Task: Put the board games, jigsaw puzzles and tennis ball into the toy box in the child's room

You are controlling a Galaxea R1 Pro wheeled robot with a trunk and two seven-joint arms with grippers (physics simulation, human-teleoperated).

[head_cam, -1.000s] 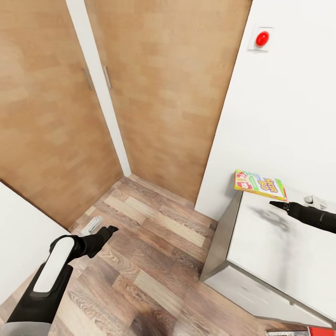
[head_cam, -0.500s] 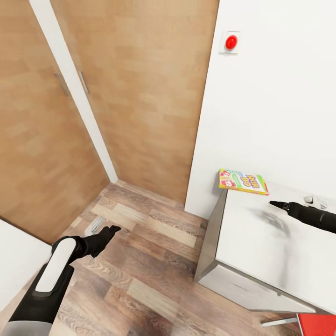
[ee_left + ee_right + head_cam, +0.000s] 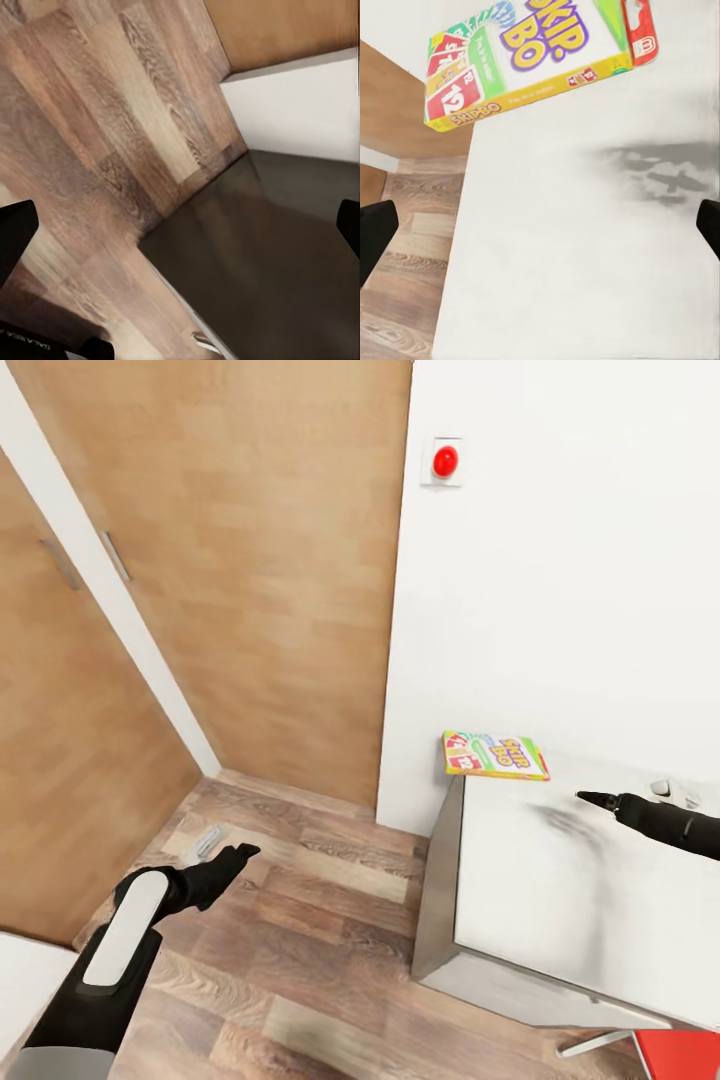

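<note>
One of the board games, the yellow, green, red and white SKIP-BO box [image 3: 495, 756], lies flat at the far left corner of the light grey table [image 3: 560, 890], against the white wall. The right wrist view has the same SKIP-BO box [image 3: 536, 56] ahead on the table top [image 3: 585, 262]. Over the table, a short way to the right of the box, my right gripper [image 3: 612, 795] hangs open and empty. My left gripper [image 3: 225, 847] is open and empty above the wood plank floor [image 3: 300, 920], left of the table.
A red round wall button [image 3: 445, 461] sits high on the white wall. Wooden doors [image 3: 240, 560] close off the left and back. A corner of the red chair [image 3: 680, 1055] pokes in below the table's front edge. A dark grey panel [image 3: 270, 270] meets the floor.
The whole picture has slid left, so the camera has turned right. Both arms hold the same pose, and the SKIP-BO box rests where it was on the table.
</note>
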